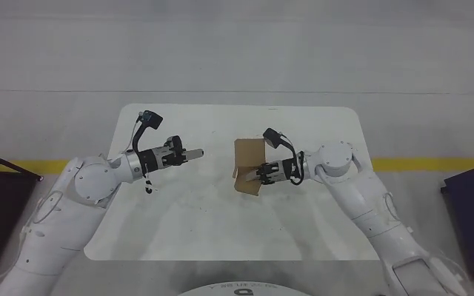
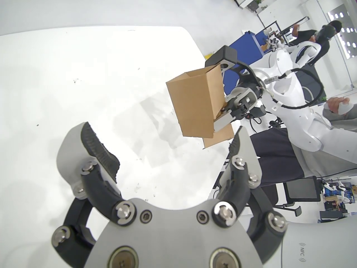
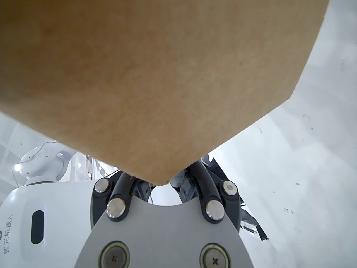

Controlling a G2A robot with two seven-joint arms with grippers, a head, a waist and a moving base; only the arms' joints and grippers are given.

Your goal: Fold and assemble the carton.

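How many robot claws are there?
2. The left gripper hangs open over the left side of the table, holding nothing. The right gripper is shut on the carton near the table's middle.

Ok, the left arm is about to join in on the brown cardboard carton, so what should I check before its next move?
1. Right gripper shut on brown cardboard carton: ok.
2. Left gripper open and empty: ok.
3. Left gripper apart from carton: ok.
4. Carton ends closed: not ok; upper end open, one flap hangs loose.
5. Carton lifted off white table: cannot tell.
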